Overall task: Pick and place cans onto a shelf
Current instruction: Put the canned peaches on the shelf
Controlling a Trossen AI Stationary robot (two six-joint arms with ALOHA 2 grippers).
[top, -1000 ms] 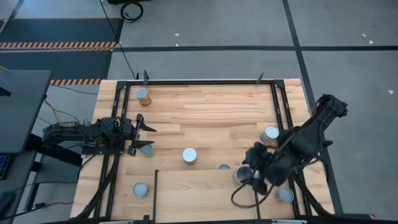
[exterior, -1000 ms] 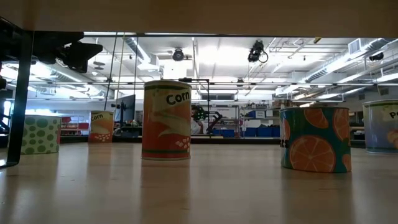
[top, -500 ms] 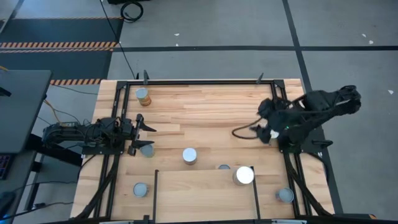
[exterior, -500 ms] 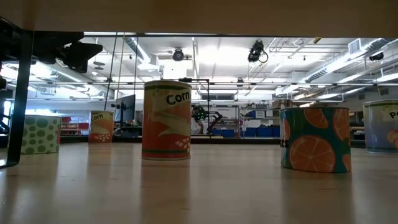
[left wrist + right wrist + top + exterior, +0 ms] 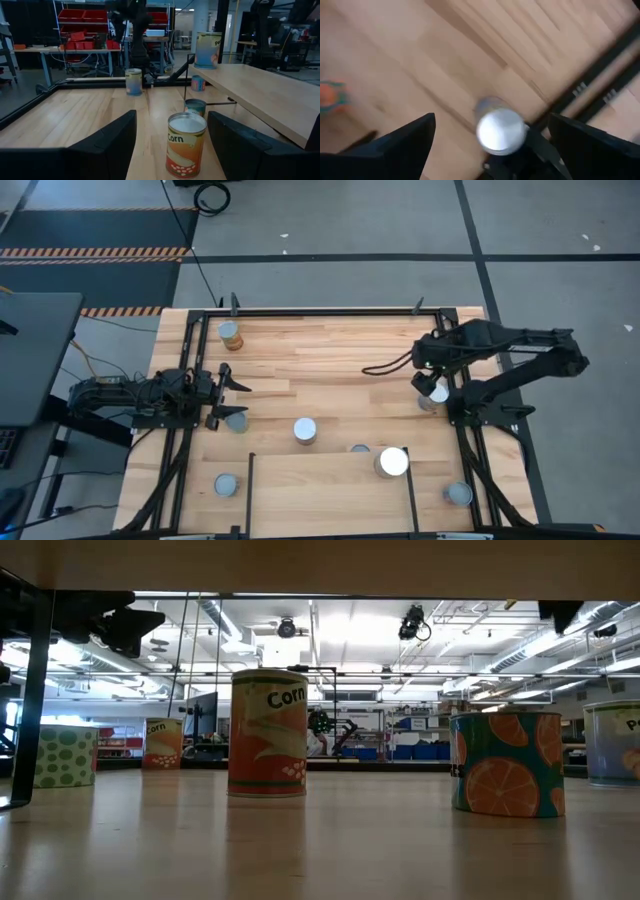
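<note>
Right tool [image 5: 428, 380] hovers over a can [image 5: 436, 393] at the right side of the desk [image 5: 330, 345], just beside the black rail. In the right wrist view both fingers sit wide apart with that can [image 5: 500, 131] between them and below, so released, nothing held. Left tool [image 5: 222, 395] waits at the left side of the desk, fingers also spread, a corn can [image 5: 185, 145] standing just ahead between them, not gripped.

Shelf [image 5: 330, 490] is the raised board at the near edge; one bright-topped can [image 5: 392, 461] appears to stand on it already, near its far right corner. Other cans are scattered: far-left corner [image 5: 229, 333], centre [image 5: 305, 430], near-left [image 5: 226, 484], near-right [image 5: 458, 494].

Step in hand, by my reading: right arm going for the can by the rail. Do it well: centre the can top between the fingers, descend straight, keep the outer finger off the rail, which is tight against the can. Close on the sides below the rim, lift clear before swinging toward the shelf, set down apart from the can already there.

Writing: "Corn" reads on the middle can [image 5: 268, 733] in the low view and on the one at the left tool. Another can [image 5: 505, 762] shows orange slices, no readable text. Can at the right edge starts with "P", rest cut off.
</note>
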